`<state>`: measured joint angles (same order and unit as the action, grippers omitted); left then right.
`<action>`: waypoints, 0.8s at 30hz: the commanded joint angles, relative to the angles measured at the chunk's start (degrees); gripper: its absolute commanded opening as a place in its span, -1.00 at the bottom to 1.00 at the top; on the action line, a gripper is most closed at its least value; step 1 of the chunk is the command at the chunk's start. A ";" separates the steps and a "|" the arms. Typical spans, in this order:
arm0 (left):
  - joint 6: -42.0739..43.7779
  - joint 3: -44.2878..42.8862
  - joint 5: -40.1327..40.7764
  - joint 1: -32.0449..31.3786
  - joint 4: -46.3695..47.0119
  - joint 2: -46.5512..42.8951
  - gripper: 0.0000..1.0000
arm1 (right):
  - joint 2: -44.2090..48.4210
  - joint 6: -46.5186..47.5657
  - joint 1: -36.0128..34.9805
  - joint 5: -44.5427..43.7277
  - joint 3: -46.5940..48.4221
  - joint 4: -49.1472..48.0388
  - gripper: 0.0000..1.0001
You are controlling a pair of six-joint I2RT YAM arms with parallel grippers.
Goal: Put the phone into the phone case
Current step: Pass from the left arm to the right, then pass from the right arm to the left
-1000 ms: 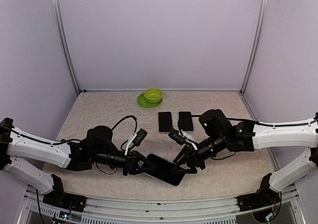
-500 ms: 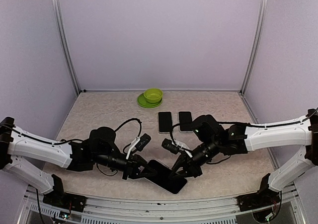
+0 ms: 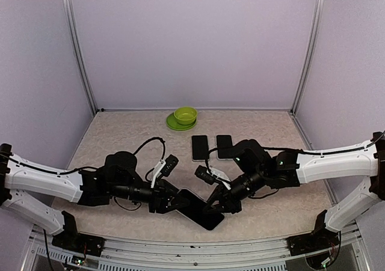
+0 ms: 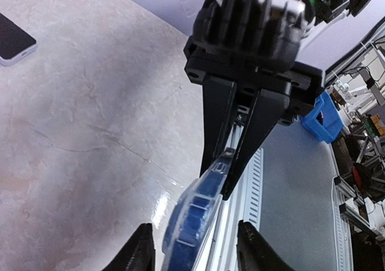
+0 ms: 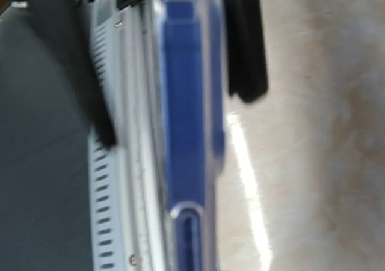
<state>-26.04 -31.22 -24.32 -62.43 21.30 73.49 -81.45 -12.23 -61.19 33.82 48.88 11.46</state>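
Close to the near edge of the tabletop, your right gripper is pinching one end of the phone. The phone seems to sit in a clear case, with its blue edge showing through. Your left gripper stands spread either side of the other end, fingers not touching it.

This looks like the seating step. Close the left squarely on the case rim, press corner by corner, and hold the right pinch firm so nothing twists. I can't tell if the phone is fully seated.

Farther back, two spare phones lie side by side. A green bowl on a plate sits by the far edge. No brand or writing is readable.
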 commanded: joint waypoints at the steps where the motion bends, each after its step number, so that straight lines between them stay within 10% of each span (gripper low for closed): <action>1: -1.21 -0.68 6.08 -0.15 3.05 -4.59 0.01 | 2.19 -3.64 0.30 -9.17 0.42 0.16 -1.00; 24: -14.84 11.45 13.91 3.99 23.06 -9.87 0.51 | 13.97 -18.28 5.82 -13.26 -8.26 -18.96 -1.00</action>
<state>-38.63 -20.14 -10.24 -58.78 38.65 61.84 -70.11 -25.43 -55.81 20.18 41.58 3.51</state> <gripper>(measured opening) 0.755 0.087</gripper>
